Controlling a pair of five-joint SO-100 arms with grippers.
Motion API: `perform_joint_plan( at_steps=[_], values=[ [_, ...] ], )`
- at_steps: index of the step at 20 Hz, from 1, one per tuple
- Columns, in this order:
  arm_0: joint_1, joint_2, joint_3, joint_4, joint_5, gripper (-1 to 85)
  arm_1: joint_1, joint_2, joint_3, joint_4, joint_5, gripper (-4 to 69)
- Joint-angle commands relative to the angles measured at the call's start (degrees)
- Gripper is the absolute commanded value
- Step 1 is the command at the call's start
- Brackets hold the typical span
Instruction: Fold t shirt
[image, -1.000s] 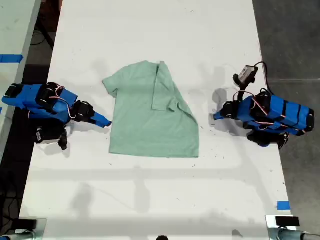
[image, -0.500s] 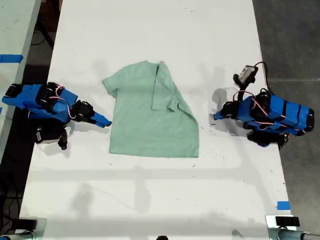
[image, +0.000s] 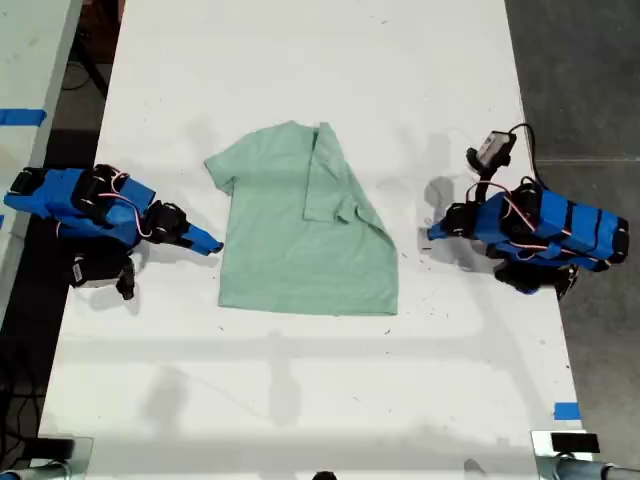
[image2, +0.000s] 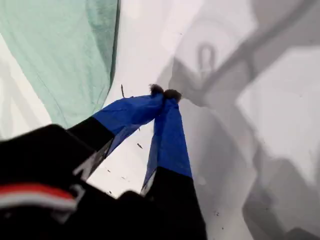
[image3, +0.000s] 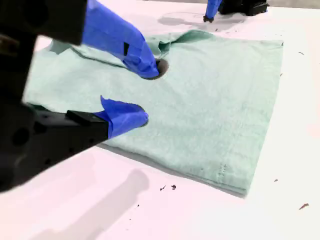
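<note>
Wrist views show my first end effector (image2: 165, 93) closed, second end effector (image3: 146, 94) spread over the t shirt (image3: 225, 90).

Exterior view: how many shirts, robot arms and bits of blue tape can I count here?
T shirt: 1
Robot arms: 2
Blue tape pieces: 2
Total: 5
</note>
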Motion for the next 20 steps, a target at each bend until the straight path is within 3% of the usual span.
perform_joint_plan(
  at_steps=[1, 20],
  values=[
    [0.4, 0.4, 0.4, 0.2, 0.3, 11.5, -0.4, 0.6, 1.5, 0.6, 1.0, -0.6],
    [0.4, 0.4, 0.4, 0.2, 0.3, 11.5, -0.6, 0.6, 1.6, 0.8, 0.9, -0.6]
  ],
)
